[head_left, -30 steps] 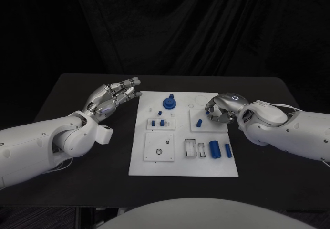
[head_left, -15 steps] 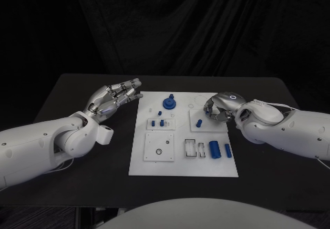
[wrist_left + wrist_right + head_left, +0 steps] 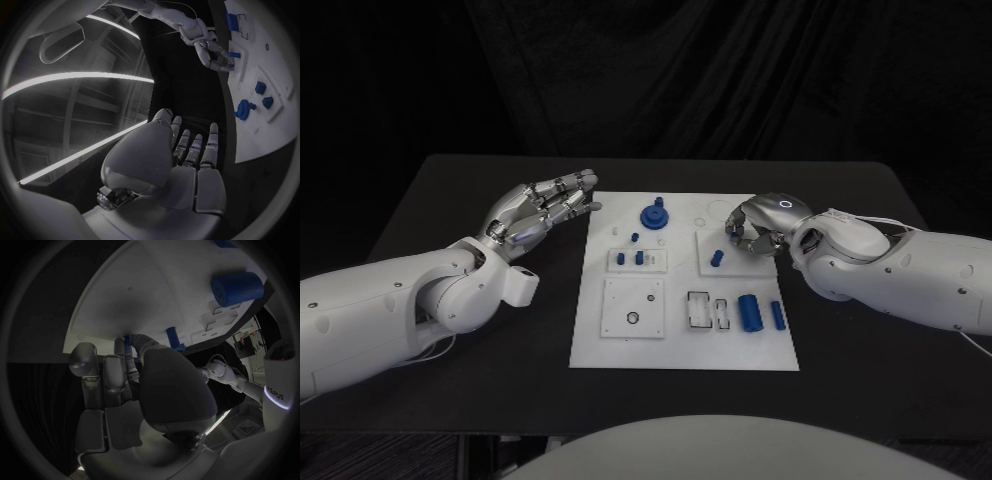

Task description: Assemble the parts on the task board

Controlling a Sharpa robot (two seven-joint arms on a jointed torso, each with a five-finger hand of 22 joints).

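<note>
The white task board (image 3: 685,340) lies in the middle of the black table. My right hand (image 3: 753,230) hovers over its far right part with its fingers curled, pinching a small blue part (image 3: 737,233); the right wrist view shows that part (image 3: 127,338) at the fingertips, just above the board (image 3: 144,295). A blue peg (image 3: 717,257) stands close in front of this hand. My left hand (image 3: 538,210) floats open beside the board's far left edge, fingers apart and holding nothing; the left wrist view shows it (image 3: 181,160) the same way.
A round blue knobbed part (image 3: 655,215) stands at the board's far middle, with three small blue pegs (image 3: 630,257) in front of it. A blue cylinder (image 3: 750,312) and a blue bar (image 3: 777,316) lie at the near right. Bare table surrounds the board.
My right hand has crept slightly to the left over the board with the small blue part. The left hand has hardly moved.
</note>
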